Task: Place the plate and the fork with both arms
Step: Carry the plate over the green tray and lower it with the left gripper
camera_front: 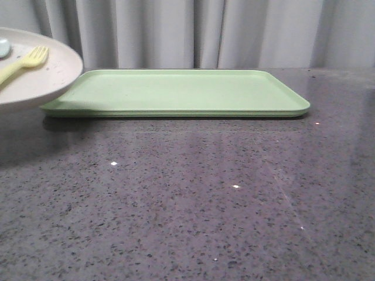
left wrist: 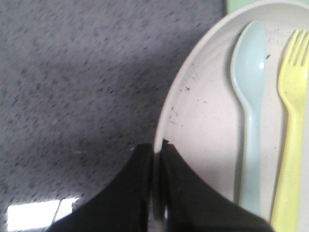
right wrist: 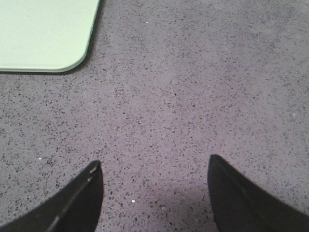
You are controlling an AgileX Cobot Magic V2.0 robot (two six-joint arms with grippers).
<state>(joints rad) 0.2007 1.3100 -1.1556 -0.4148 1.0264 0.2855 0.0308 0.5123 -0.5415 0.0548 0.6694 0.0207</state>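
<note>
The off-white speckled plate (camera_front: 41,79) hangs in the air at the far left of the front view, tilted, its edge over the left end of the green tray (camera_front: 176,93). The yellow fork (camera_front: 23,64) lies in it beside a pale blue spoon (camera_front: 3,47). In the left wrist view my left gripper (left wrist: 157,147) is shut on the plate's rim (left wrist: 166,111), one finger inside and one outside; the fork (left wrist: 292,121) and spoon (left wrist: 251,96) lie side by side in the plate. My right gripper (right wrist: 154,166) is open and empty over bare tabletop, near the tray's corner (right wrist: 48,34).
The flat light-green tray lies across the back of the dark speckled stone table (camera_front: 193,193). Grey curtains (camera_front: 205,32) hang behind it. Neither arm shows in the front view.
</note>
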